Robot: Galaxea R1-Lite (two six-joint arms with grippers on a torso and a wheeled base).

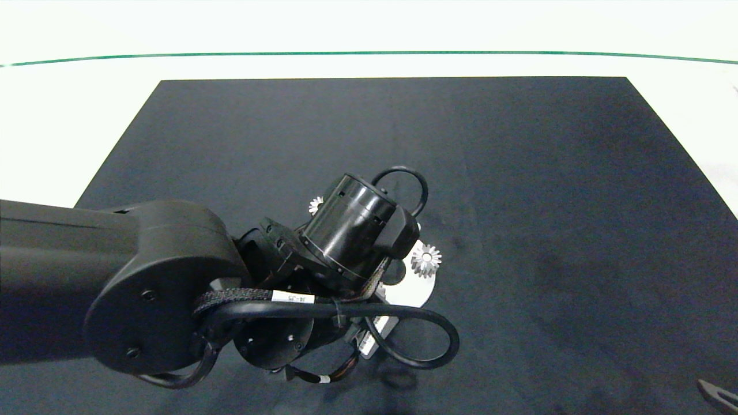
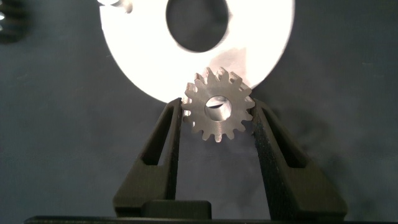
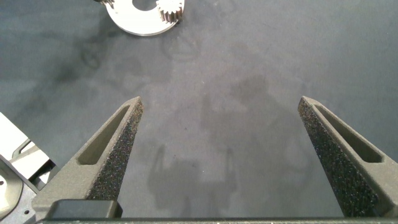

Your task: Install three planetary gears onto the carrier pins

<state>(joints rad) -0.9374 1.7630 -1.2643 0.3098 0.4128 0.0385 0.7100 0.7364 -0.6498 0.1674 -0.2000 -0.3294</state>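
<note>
My left gripper (image 2: 216, 111) is shut on one silver planetary gear (image 2: 200, 115), held flat at the rim of the white carrier disc (image 2: 267, 50). In the head view the left wrist hides that gear and much of the disc (image 1: 420, 291). A second gear (image 1: 426, 259) sits on the disc's far right side, over a carrier pin. The third gear (image 1: 315, 204) lies on the mat behind the left wrist. One bare pin (image 2: 115, 4) shows at the left wrist picture's edge. My right gripper (image 3: 220, 102) hangs open and empty over bare mat, far from the disc (image 3: 140, 22).
A black mat (image 1: 519, 173) covers the white table, with a green line (image 1: 369, 54) along the far side. The left arm's cables (image 1: 426, 340) loop over the disc's near side. The right gripper's tip (image 1: 718, 395) shows at the bottom right corner.
</note>
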